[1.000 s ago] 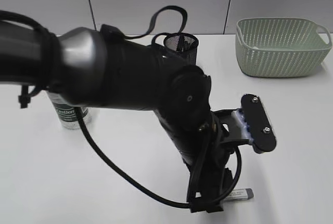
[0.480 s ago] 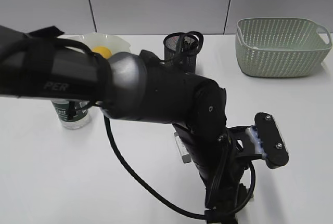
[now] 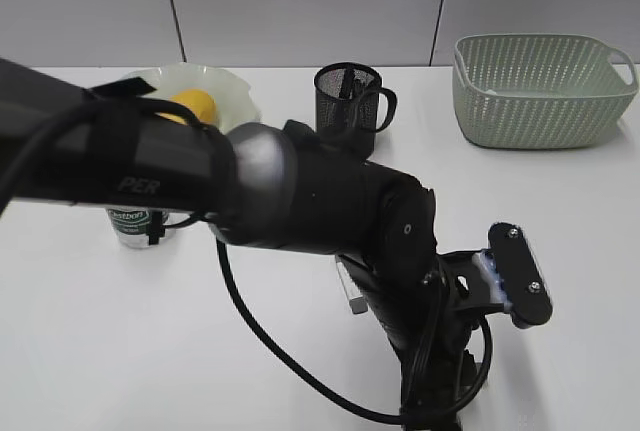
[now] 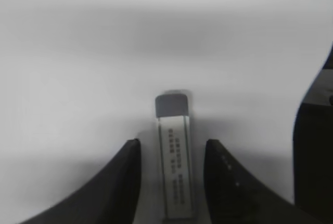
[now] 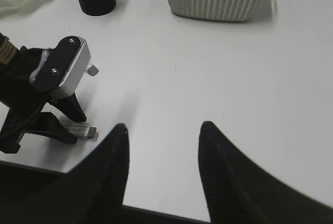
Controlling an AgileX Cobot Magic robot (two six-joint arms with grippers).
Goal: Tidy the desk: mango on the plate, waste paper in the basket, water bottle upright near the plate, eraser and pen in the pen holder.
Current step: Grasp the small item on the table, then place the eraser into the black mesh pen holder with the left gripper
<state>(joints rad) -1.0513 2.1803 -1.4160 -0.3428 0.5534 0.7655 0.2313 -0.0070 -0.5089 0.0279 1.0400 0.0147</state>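
The eraser [image 4: 174,156], a white-sleeved bar with a grey tip, lies flat on the desk [image 4: 78,52]. My left gripper [image 4: 171,143] stands open astride it, with a gap on each side. The left arm hides it in the exterior view. The right wrist view shows the eraser [image 5: 78,129] under the left fingers. My right gripper [image 5: 164,126] is open over bare desk, holding nothing. The mango [image 3: 195,103] lies on the plate [image 3: 235,86]. The water bottle [image 3: 135,223] stands upright behind the arm. The pen holder [image 3: 347,96] and basket [image 3: 540,86] stand at the back. Pen and waste paper are out of view.
The left arm [image 3: 280,191] stretches across the middle of the exterior view and hides much of the desk. Its camera block [image 3: 515,273] juts out to the right. The near desk edge [image 5: 171,211] runs just under my right fingers.
The left arm has sunk lower toward the near edge, uncovering the plate and mango. Its fingers have narrowed around the eraser. The right gripper has not moved.
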